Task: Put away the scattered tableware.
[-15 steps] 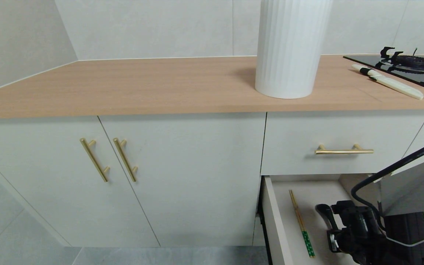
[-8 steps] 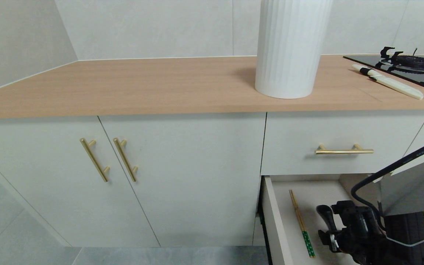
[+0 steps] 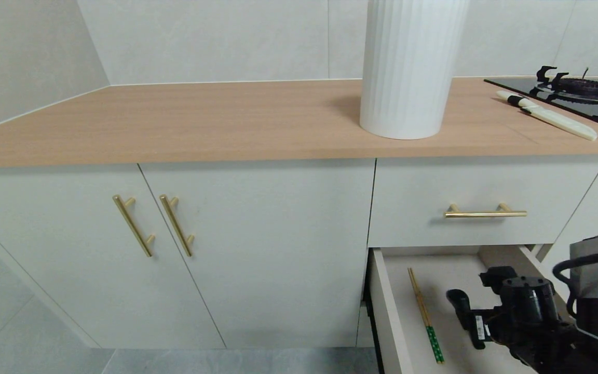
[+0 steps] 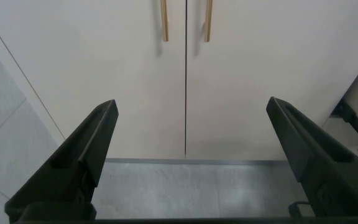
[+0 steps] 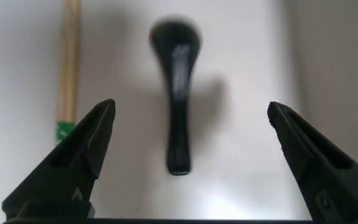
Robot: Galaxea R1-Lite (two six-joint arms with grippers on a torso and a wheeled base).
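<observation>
A pale tiled kitchen corner, with a long wooden surface [image 3: 200, 124] running across the head view. Below it at 8 o'clock are the shut cabinet doors [image 3: 257, 249]; at 5 o'clock an open drawer [image 3: 388, 311] sits under a shut one. A tall white ribbed cylinder [image 3: 408, 67] stands on the surface at 1 o'clock, and the stove [image 3: 584, 88] is at 2 o'clock. Just beside the stove lies a pale-bladed knife [image 3: 548, 117].

In the drawer, the chopsticks [image 3: 426, 317] lie along its 9 o'clock wall. Near them, but apart, lies a black spoon [image 5: 178, 99].

The right hand [image 5: 190, 109] hangs over the drawer, pointing down at the spoon. Its jaws are spread wide, one to either side of the spoon, touching nothing. The left hand [image 4: 191, 106] is low before the cabinet doors, jaws likewise apart and empty.

The spoon looks stowed, so this reads as the release step. The knife is left, I judge: the arm must rise clear of the drawer walls, then reach to 2 o'clock and close on the handle.
</observation>
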